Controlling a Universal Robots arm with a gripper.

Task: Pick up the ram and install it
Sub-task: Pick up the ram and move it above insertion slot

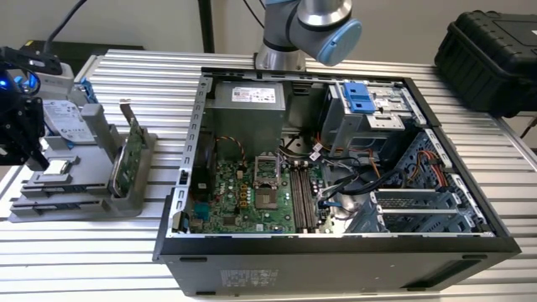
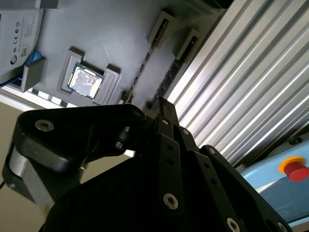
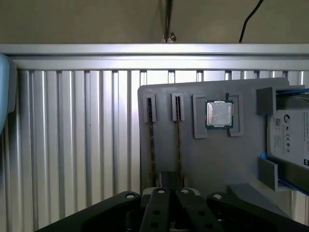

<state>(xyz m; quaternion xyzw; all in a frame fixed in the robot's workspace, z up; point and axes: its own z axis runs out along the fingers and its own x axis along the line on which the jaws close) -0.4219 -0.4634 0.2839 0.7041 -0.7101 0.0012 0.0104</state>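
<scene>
Got the hand [image 1: 19, 135] parked over the holder [image 1: 80, 198] on the counter [image 1: 151, 69], at 9 o'clock from the case [image 1: 336, 251] in the exterior view; can't tell how far open, and can't spot anything held in it. Found the ram [image 3: 179, 140] standing on edge in a narrow slot of the holder, just beside a second stick [image 3: 151, 140], near the hand.

For the pick, imo: square up along the long edge; grab near the middle; lift straight out, no twisting; stay off the neighbour.

In the holder: both sticks; a cpu [image 3: 219, 114] lying flat in a square pocket beside them; a drive [image 3: 289, 140] in a blue frame past that; a green card [image 1: 126, 167] standing upright.

In the open case: a board [image 1: 251, 195] with long slots [image 1: 304, 195] that look empty; cables [image 1: 353, 182] at 3 o'clock of those.
</scene>
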